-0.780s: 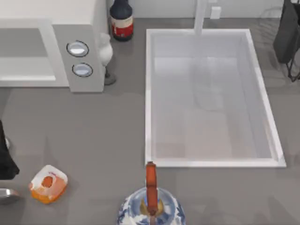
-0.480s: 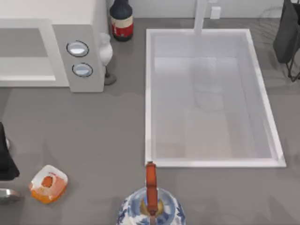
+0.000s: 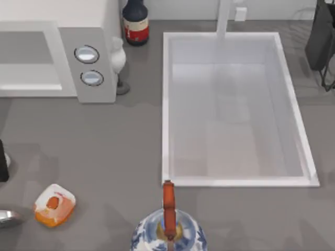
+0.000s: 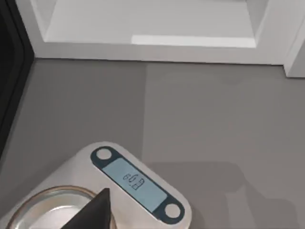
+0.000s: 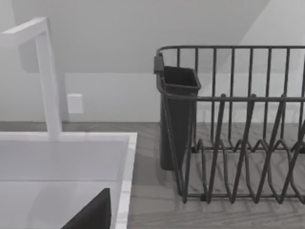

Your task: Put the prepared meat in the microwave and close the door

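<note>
While the meat pack [image 3: 54, 204] lies flat on the grey worktop [image 3: 104, 151] near the front left corner, the microwave [image 3: 57, 49] stands at the back left with its cavity exposed and two round dials on the grey panel. Left arm [image 3: 2, 162] sits at the left edge, behind the pack and apart from it; its finger spread cannot be told. Its wrist camera looks over a white scale [image 4: 138, 183] toward the microwave opening. Right arm [image 3: 320, 36] is out of the top view, its wrist camera facing a wire dish rack [image 5: 233, 129]; its finger state cannot be told. Also on the worktop are a sink [image 3: 167, 104], a kettle [image 3: 167, 230] and a dark bottle [image 3: 135, 21].
</note>
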Robot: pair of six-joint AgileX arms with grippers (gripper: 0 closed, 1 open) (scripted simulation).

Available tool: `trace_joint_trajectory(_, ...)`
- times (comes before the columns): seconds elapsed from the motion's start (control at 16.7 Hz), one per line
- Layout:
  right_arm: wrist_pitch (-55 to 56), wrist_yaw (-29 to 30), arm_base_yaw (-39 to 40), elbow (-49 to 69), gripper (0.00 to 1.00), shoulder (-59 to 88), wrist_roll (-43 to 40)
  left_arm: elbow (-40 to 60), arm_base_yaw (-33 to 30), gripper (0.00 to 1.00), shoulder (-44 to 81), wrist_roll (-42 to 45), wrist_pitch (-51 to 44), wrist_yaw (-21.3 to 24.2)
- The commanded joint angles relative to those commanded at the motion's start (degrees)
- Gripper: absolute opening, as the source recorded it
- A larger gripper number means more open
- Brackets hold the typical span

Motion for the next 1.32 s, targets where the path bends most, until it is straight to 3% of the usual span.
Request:
trace_joint_trajectory(0.24,0.0,0.0,0.0,0.0,1.00,0.0,0.0,11.6,-2.3,1.00,19.9,1.4,-8.3,1.4)
trace_joint_trajectory(0.6,0.0,0.0,0.0,0.0,1.00,0.0,0.0,23.1,-14.7,1.00,40.3,6.1,-23.4,-1.1)
trace_joint_trajectory(0.96,0.0,0.0,0.0,0.0,1.00,0.0,0.0,30.0,-24.9,1.00,52.1,11.2,-35.2,-7.0)
trace_joint_trajectory(1.32,0.0,0.0,0.0,0.0,1.00,0.0,0.0,30.8,-25.4,1.00,53.2,11.7,-36.2,-7.5)
